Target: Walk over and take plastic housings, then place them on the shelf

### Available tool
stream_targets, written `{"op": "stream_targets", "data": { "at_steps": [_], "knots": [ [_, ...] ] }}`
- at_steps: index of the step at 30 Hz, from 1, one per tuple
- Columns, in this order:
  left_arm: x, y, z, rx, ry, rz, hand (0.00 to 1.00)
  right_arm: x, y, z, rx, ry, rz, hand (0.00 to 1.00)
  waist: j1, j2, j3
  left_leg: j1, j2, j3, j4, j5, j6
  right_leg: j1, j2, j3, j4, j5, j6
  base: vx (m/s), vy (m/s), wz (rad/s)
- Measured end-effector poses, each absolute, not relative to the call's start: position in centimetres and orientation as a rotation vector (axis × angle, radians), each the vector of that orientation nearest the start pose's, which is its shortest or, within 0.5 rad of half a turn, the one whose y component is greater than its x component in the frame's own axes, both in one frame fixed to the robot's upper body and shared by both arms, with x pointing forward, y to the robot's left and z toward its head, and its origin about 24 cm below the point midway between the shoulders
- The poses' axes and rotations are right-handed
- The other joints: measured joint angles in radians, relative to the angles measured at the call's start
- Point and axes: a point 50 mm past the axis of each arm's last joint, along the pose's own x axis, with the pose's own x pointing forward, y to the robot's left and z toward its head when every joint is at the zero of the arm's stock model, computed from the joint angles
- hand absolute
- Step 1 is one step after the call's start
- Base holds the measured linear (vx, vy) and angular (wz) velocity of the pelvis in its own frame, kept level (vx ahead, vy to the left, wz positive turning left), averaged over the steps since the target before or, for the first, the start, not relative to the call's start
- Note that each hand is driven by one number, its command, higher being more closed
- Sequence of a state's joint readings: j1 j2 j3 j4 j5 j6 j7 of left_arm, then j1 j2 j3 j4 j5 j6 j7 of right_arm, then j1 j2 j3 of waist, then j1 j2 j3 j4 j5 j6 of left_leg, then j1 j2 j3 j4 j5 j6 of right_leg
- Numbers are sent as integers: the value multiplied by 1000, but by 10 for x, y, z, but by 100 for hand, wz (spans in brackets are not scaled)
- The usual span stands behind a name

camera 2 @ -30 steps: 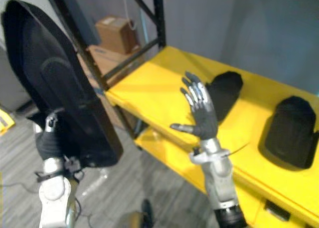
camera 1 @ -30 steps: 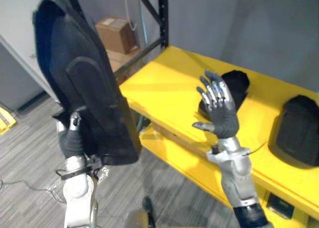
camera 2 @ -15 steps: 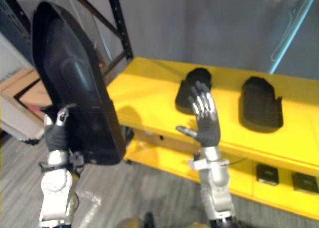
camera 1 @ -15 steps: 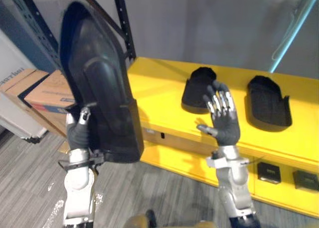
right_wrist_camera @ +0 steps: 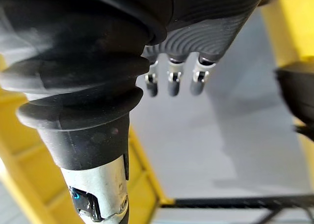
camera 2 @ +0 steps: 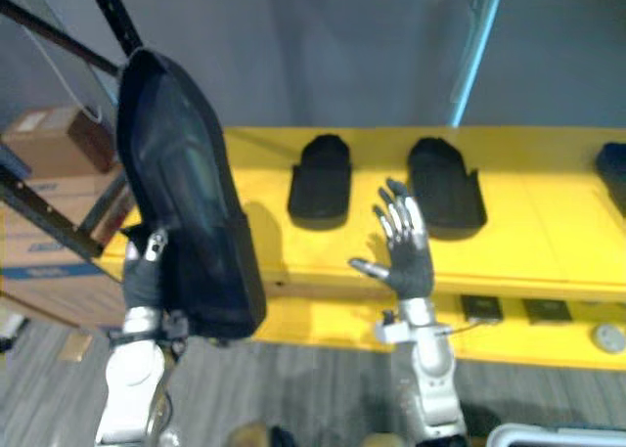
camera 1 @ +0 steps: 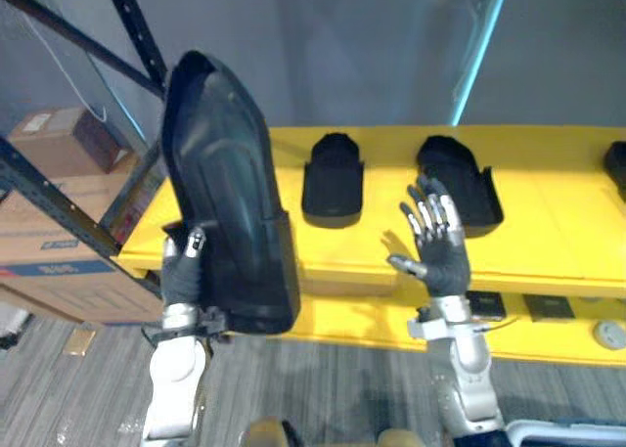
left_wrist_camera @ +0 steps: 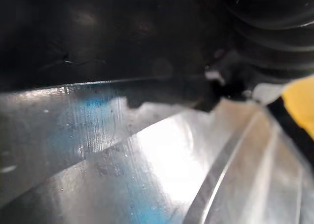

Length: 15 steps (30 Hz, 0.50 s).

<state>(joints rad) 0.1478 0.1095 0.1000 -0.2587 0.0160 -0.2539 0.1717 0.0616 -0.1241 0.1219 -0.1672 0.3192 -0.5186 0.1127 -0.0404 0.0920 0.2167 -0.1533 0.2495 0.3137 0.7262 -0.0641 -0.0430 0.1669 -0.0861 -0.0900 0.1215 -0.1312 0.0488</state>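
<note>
- Boxes (camera 1: 57, 142) sit at the far left behind the black rack (camera 1: 129, 24) (brown cardboard, one above another).
- The left hand (camera 1: 182, 273) is raised before the shelf's left end. It is closed on the lower edge of the held housing (camera 1: 230, 212), with its thumb lying up the near side and its fingers hidden behind.
- The held housing is large and black. It stands upright in the air, off the shelf, with its rounded end on top.
- The shelf (camera 1: 558, 237) is yellow and runs across the view.
- The left housing (camera 1: 333, 178) lies flat on the shelf, just right of the held one.
- The middle housing (camera 1: 460, 178) lies flat near the left housing, not touching it.
- The right hand (camera 1: 436, 256) is raised before the shelf's front edge, below the middle housing. It is wide open and holds nothing, with its fingers (right_wrist_camera: 171, 82) straight and spread and its thumb out to the side.
- Two small black parts (camera 1: 486, 303) lie on the lower level, right of that hand.
- The right housing (camera 1: 616, 161) lies on the shelf, cut off by the view's edge.
</note>
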Motion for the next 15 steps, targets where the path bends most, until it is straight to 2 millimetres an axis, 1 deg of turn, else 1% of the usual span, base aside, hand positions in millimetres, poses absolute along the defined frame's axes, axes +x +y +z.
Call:
{"op": "stream_targets", "data": {
  "at_steps": [1, 2, 3, 4, 5, 6, 7, 8, 9, 10, 11, 12, 13, 14, 15],
  "knots": [
    [214, 204, 97, 134, -389, 279, 100, 223, -149, 113, 202, -626, 187, 0, 1, -1, 0, -2, -6, -12, -22, -17, -2, 2, -7, 16, 2, 1, 1, 151, -26, -54],
    [214, 205, 99, 137, -399, 284, 100, 224, -153, 118, 198, -657, 177, 0, -3, -1, -1, 2, -27, -59, -132, -39, -6, -12, -14, 43, 7, 2, 3, 115, 4, -50],
    [214, 205, 99, 137, -404, 284, 100, 226, -154, 120, 198, -669, 176, 0, -2, -4, -1, 10, -38, -85, -207, -38, -7, -22, -20, 62, 11, 2, 3, 100, 61, -66],
    [213, 205, 99, 138, -408, 285, 100, 228, -153, 124, 197, -687, 183, 0, 1, -13, -5, 18, -52, -146, -353, -34, -13, -47, -35, 95, 19, 2, 3, 86, 127, -78],
    [213, 205, 100, 139, -412, 286, 100, 230, -151, 128, 198, -702, 193, 0, 0, -21, -3, 18, -51, -202, -442, -28, -22, -65, -44, 132, 31, -5, 10, 116, 205, -88],
    [213, 207, 99, 141, -410, 291, 100, 232, -150, 130, 197, -710, 199, 0, 0, -23, -2, 20, -48, -228, -471, -23, -31, -70, -53, 152, 39, -11, 25, 113, 215, -73],
    [213, 208, 99, 144, -408, 296, 100, 233, -150, 131, 196, -713, 200, 0, 0, -25, -2, 30, -45, -232, -477, -23, -31, -71, -61, 171, 50, -20, 38, 133, 289, -80],
    [213, 212, 97, 149, -401, 312, 100, 234, -151, 132, 190, -716, 201, 0, 1, -20, -6, 51, -47, -221, -479, -22, -29, -74, -75, 202, 71, -36, 63, 142, 363, -78],
    [213, 213, 96, 147, -395, 322, 100, 233, -154, 130, 172, -708, 191, 0, -4, 11, -27, 67, -54, -221, -495, 7, -18, -78, -78, 206, 78, -47, 84, 138, 405, -69],
    [215, 213, 97, 151, -397, 319, 100, 233, -155, 128, 156, -700, 174, 0, -4, 19, -34, 77, -56, -222, -508, 11, -81, -79, -82, 210, 79, -51, 104, 127, 443, -38],
    [221, 216, 98, 172, -397, 311, 100, 230, -158, 118, 165, -653, 122, 0, -4, -27, -50, 93, -103, -199, -514, 16, -103, -80, -136, 197, 83, -46, 127, 103, 376, -28],
    [221, 223, 100, 197, -394, 324, 100, 227, -155, 112, 195, -631, 89, 0, 3, -63, -59, 108, -129, -173, -547, 21, -84, -85, -169, 153, 71, -9, 134, 92, 322, -27],
    [220, 229, 101, 210, -391, 340, 100, 227, -153, 111, 217, -629, 79, 0, 4, -79, -62, 118, -136, -158, -567, 27, -77, -89, -178, 134, 59, 15, 134, 77, 227, -39],
    [218, 239, 103, 232, -384, 379, 100, 227, -149, 113, 253, -639, 62, 0, 5, -92, -70, 124, -139, -138, -591, 35, -67, -95, -182, 87, 28, 67, 132, 72, 184, -35],
    [217, 244, 104, 241, -382, 403, 100, 227, -146, 115, 271, -648, 54, 0, 4, -104, -76, 126, -139, -131, -600, 37, -64, -92, -182, 53, 0, 102, 139, 65, 158, -35]
  ]
}}
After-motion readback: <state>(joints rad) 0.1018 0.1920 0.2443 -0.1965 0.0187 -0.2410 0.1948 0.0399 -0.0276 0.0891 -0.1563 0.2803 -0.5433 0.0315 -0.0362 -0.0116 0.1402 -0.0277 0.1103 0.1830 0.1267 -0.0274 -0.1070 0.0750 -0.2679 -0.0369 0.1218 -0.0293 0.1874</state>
